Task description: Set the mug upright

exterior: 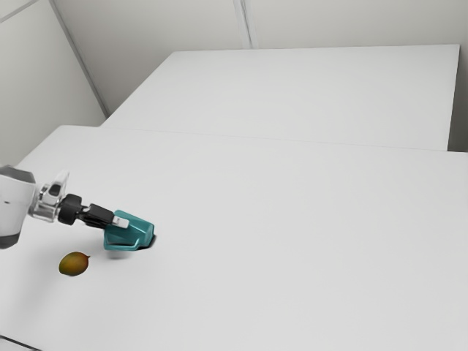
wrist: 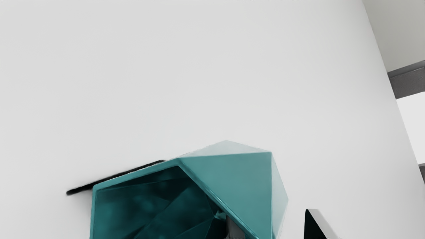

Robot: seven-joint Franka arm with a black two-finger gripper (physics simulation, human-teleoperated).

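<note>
- Because its mouth faces toward our arm, we see that the mug [exterior: 130, 231] lies on its side, at the lower left of the exterior view, so it is not upright.
- Our tool [exterior: 121, 221] is at the mug: in the wrist view, at the bottom edge, one finger [wrist: 235, 229] is inside the mouth and the other finger [wrist: 321, 227] is outside, with a gap to the wall.
- Thus the tool is open around one wall and has hold of nothing.
- We judge that the reaching is mostly done; closing, turning the mug, standing it on its base and releasing are left.
- The mango [exterior: 74, 264] is near it, on the bench [exterior: 278, 241].
</note>
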